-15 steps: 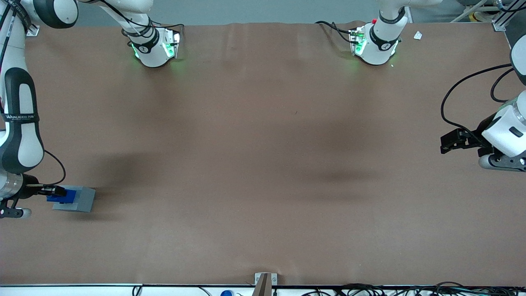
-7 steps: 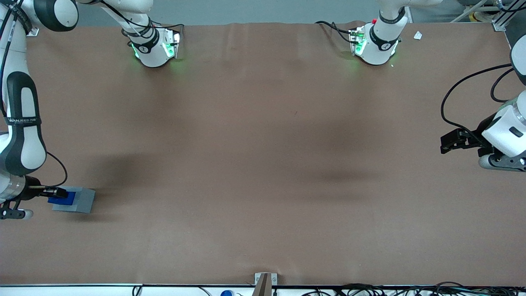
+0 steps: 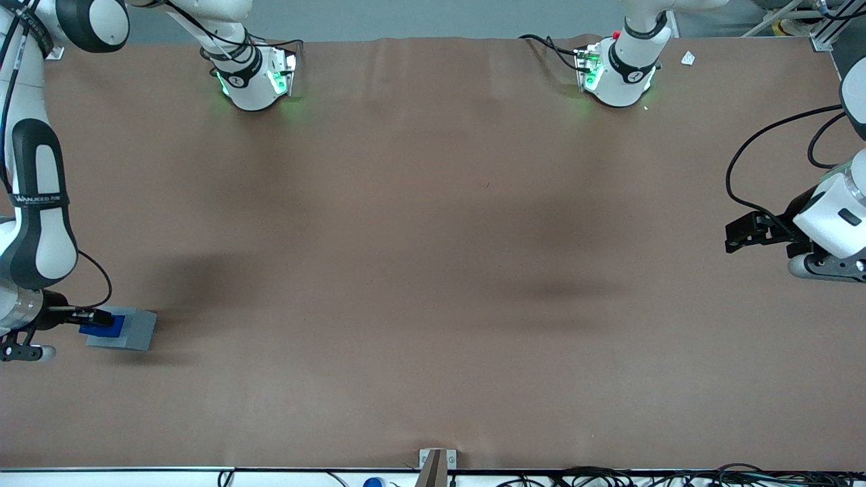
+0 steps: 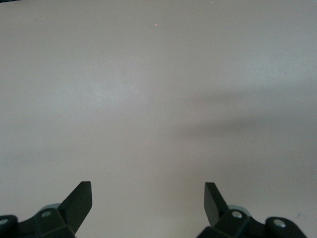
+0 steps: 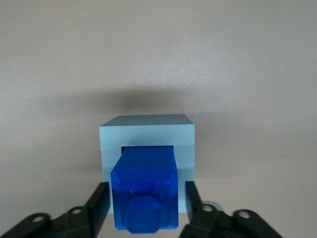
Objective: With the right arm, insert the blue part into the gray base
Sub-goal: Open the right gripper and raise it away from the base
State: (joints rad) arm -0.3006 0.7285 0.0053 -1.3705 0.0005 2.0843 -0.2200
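The gray base (image 3: 135,329) sits on the brown table near the working arm's end. The blue part (image 3: 103,327) stands upright in the base's recess. In the right wrist view the blue part (image 5: 144,191) fills the dark square opening of the gray base (image 5: 146,131), with its stepped top facing the camera. My right gripper (image 3: 95,316) hangs just above the blue part. In the right wrist view the gripper (image 5: 146,186) straddles the part and is open. Its black fingers (image 5: 99,201) stand on either side with a narrow gap to each blue face.
The two arm bases (image 3: 254,78) (image 3: 616,74) stand at the table's edge farthest from the front camera. A small metal bracket (image 3: 436,463) sits at the edge nearest the front camera. The left wrist view shows bare table (image 4: 158,99).
The blue part has sunk lower into the gray base since one second ago. The right arm's forearm has shifted slightly. Little differs from half a second ago.
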